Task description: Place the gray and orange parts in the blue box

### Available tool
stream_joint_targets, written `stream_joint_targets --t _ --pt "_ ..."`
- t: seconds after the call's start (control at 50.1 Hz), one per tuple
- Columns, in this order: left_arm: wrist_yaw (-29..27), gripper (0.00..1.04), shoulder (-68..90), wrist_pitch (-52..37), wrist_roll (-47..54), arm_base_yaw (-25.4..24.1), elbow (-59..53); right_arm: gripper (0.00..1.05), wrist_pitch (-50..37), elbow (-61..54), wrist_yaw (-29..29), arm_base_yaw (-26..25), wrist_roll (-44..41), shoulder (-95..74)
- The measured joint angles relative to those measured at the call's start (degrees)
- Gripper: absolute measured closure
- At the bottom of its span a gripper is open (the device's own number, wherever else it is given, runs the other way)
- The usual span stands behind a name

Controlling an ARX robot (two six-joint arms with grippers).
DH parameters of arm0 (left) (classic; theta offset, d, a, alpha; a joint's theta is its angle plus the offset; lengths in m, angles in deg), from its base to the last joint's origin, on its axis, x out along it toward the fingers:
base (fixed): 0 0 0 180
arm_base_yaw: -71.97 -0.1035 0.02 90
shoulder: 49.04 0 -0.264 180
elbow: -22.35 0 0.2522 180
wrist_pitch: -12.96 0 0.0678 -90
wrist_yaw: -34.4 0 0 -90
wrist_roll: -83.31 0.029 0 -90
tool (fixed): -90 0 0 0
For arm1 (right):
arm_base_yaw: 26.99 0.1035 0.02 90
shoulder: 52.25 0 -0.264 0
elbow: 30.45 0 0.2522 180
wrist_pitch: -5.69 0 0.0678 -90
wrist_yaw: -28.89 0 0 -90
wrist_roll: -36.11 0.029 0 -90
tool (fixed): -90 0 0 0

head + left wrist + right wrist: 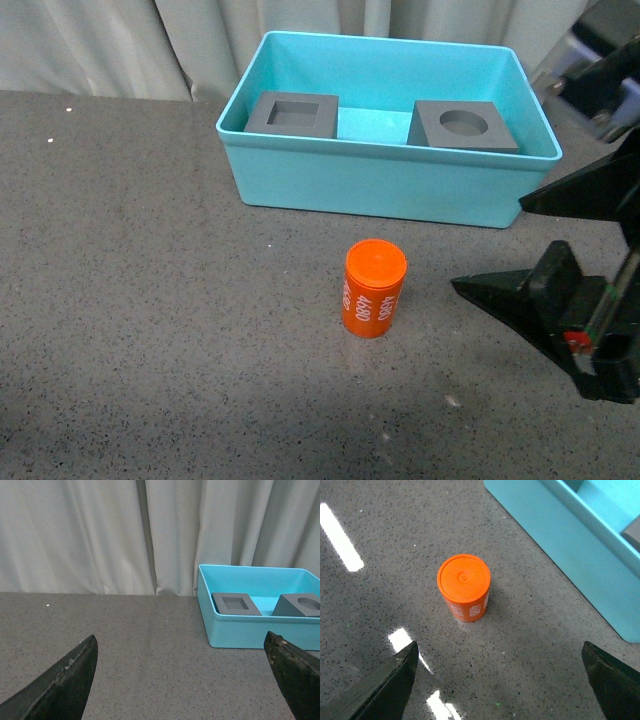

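Toward the bench's right edge, the robot's right hand [486, 245] hangs with its two black fingers spread wide apart and nothing between them. The left hand [180, 637], seen only from its own wrist camera, is likewise spread and empty, held high over bare bench [150, 300] and well apart from every part.

Just beyond the right hand's fingertips, toward the middle of the gray speckled surface, the orange cylinder [375, 288] stands upright on its end. White numerals run down its side, and it touches neither finger. It stands apart from the near wall of the blue box [390, 185], which sits toward the bench's far edge in front of a pale curtain [100, 530].

Both gray parts lie inside the box with their recesses facing up. The gray cube with the square recess [293, 114] is at the left end and the gray cube with the round recess [463, 125] toward the right end, with a strip of bare blue floor between them.
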Motion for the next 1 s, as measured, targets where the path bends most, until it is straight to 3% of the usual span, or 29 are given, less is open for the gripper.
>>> stream_joint_targets --t 0.299,0.639,0.858,0.998 --pt "0.02 0.07 0.00 0.00 0.02 0.00 0.00 0.10 -1.75 6.54 0.42 4.72 -2.51 -11.50" --pt "0.00 0.07 0.00 0.00 0.02 0.00 0.00 0.10 -0.68 15.15 2.51 9.29 0.42 -21.03" --pt "0.00 0.07 0.00 0.00 0.02 0.00 0.00 0.53 3.02 18.99 5.11 10.14 2.95 -23.93" --pt "0.00 0.07 0.00 0.00 0.02 0.00 0.00 0.59 3.48 19.21 5.14 10.01 2.97 -23.96"
